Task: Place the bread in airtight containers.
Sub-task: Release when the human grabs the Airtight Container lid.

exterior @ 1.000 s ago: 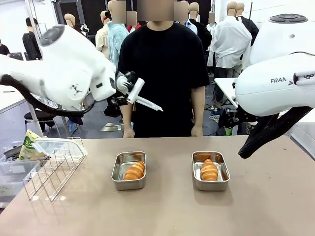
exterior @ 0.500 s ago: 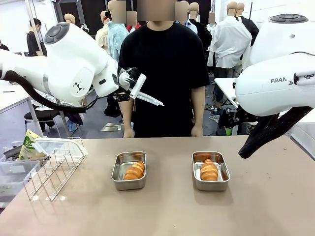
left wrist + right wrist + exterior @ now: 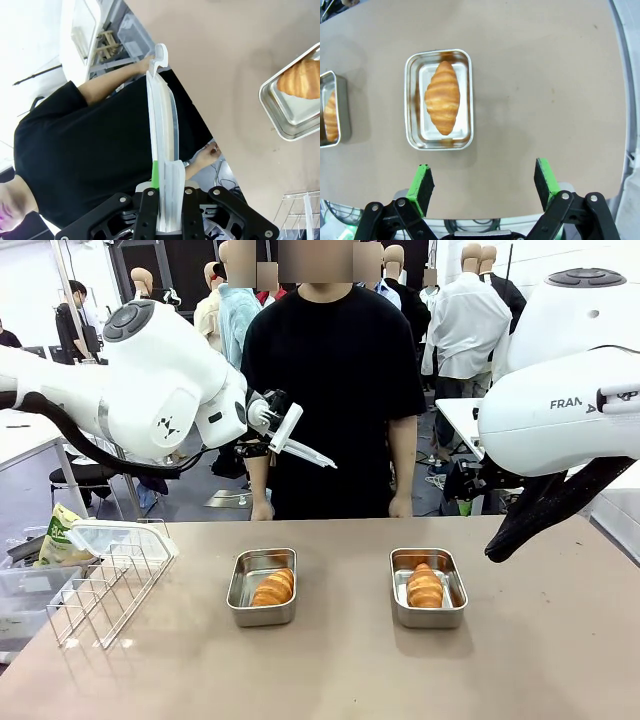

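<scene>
Up above the table (image 3: 350, 670), the left gripper (image 3: 272, 430) is clamped tight on one end of a translucent lid (image 3: 305, 452), which juts out edge-on in front of the person (image 3: 335, 370) at the far side. In the left wrist view the lid (image 3: 162, 115) runs straight up from between the closed fingers (image 3: 148, 210), a green pad pressed against its side. Both tubs sit uncovered on the table, well below the lid: the left tub (image 3: 262, 615) holds the left roll (image 3: 273, 587), the right tub (image 3: 428, 617) holds the right roll (image 3: 424, 586), each roll lying flat inside. The right gripper (image 3: 483, 182) hangs over the table with its jaws spread wide, gripping nothing; the right tub (image 3: 413, 100) lies beyond the fingertips, off toward one pad rather than centred, touching neither
</scene>
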You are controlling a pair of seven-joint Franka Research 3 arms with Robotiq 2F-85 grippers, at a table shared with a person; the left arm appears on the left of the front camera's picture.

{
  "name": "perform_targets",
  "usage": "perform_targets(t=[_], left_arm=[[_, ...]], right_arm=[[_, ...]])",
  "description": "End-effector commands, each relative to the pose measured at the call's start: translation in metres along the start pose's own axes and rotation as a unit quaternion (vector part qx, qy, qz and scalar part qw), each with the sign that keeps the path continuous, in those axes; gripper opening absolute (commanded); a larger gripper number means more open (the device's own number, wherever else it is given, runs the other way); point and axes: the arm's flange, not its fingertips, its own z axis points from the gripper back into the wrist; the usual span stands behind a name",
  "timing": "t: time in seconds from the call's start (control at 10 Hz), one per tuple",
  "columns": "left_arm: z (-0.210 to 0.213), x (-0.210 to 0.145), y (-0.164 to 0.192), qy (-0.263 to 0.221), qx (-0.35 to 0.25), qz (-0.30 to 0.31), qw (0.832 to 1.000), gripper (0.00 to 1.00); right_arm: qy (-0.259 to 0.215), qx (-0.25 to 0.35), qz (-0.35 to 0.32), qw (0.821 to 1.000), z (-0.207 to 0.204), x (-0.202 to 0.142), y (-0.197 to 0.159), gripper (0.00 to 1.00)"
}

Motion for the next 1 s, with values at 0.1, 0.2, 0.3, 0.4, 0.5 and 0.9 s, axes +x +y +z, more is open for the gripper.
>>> perform_targets(t=[0.1, 0.2, 0.3, 0.4, 0.5, 0.9], left_arm=[[0.0032, -0.0013, 0.0036, 0.001, 0.006, -0.005, 1.0, 0.0], [0.0032, -0.0013, 0.0036, 0.001, 0.006, -0.005, 1.0, 0.0], [0.0032, -0.0013, 0.0036, 0.001, 0.006, -0.005, 1.0, 0.0], [0.0032, -0.0013, 0.0036, 0.001, 0.006, -0.005, 1.0, 0.0], [0.0032, -0.0013, 0.0036, 0.001, 0.006, -0.005, 1.0, 0.0], [0.0032, -0.0013, 0.0036, 0.001, 0.006, -0.005, 1.0, 0.0]], right_arm=[[0.0, 0.001, 0.001, 1.0, 0.0003, 0.0006, -0.0007, 1.0], [0.0, 0.001, 0.001, 1.0, 0.0003, 0.0006, -0.0007, 1.0], [0.0, 0.001, 0.001, 1.0, 0.0003, 0.0006, -0.0007, 1.0], [0.0, 0.001, 0.001, 1.0, 0.0003, 0.0006, -0.0007, 1.0], [0.0, 0.001, 0.001, 1.0, 0.0003, 0.0006, -0.0007, 1.0], [0.0, 0.001, 0.001, 1.0, 0.0003, 0.0006, -0.0007, 1.0]])
